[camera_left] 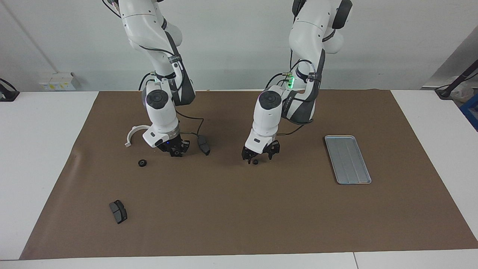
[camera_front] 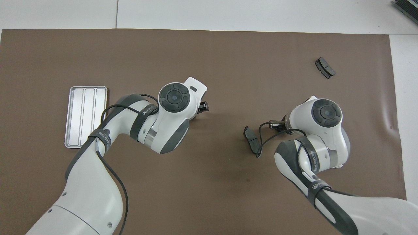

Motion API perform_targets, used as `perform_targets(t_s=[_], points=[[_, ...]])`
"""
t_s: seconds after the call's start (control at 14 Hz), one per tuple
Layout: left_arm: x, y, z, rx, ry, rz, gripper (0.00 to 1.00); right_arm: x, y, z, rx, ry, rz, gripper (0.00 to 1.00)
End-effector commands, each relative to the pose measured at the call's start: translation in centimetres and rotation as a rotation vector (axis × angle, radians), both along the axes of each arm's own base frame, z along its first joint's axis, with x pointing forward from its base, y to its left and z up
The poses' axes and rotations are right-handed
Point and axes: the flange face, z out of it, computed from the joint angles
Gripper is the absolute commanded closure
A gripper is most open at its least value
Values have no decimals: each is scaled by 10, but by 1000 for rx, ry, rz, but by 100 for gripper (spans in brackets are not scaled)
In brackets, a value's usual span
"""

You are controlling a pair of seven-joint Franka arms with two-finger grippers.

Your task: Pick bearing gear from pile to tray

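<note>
The pile lies scattered on the brown mat: a white half-ring bracket, one dark pad, a second dark pad, and two tiny black gears. My left gripper is open and low over the mat, its fingers on either side of one gear that rests on the mat. The other gear lies near the bracket. My right gripper hangs low between the bracket and the first pad and is closing. The silver tray lies at the left arm's end with nothing in it.
The brown mat covers most of the white table. In the overhead view the arms hide the bracket and both gears. A cable loops from the right wrist beside the first pad.
</note>
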Motion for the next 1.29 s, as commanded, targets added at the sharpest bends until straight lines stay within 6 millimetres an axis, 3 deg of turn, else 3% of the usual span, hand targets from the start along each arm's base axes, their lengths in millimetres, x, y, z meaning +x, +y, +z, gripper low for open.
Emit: perform_targets(t_s=[0.0, 0.14, 0.29, 0.57, 1.22], points=[[-5, -4, -4, 11, -19, -4, 0, -7, -2, 5, 18, -2, 19, 92], [-5, -5, -10, 9, -21, -6, 0, -4, -2, 9, 19, -10, 16, 100], [-4, -6, -10, 3, -28, -6, 1, -1, -3, 14, 23, -22, 5, 100], [-2, -7, -21, -2, -32, -7, 14, 10, -3, 31, 26, -43, -1, 100], [-2, -5, -21, 2, -29, -21, 47, 18, 4, 40, 32, -61, -8, 100]])
